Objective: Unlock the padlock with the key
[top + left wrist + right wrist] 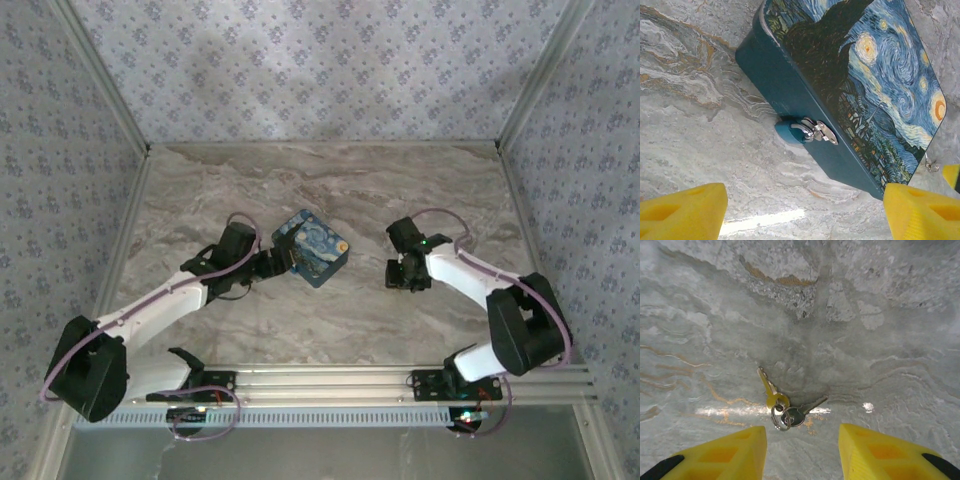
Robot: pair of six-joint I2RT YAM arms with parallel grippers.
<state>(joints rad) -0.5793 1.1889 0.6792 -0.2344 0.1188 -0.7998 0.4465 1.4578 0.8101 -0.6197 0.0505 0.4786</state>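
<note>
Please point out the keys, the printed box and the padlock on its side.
keys (776, 400), right wrist view, yellow key's head
printed box (865, 80), left wrist view, painted lid
padlock (789, 133), left wrist view, teal body

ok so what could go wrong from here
The keys lie flat on the table, two linked together: the right gripper may slip off or pinch the wrong one. The padlock is small and sits low on the side of the box; the open left gripper, close by, could shove it and turn the lock away.
</note>
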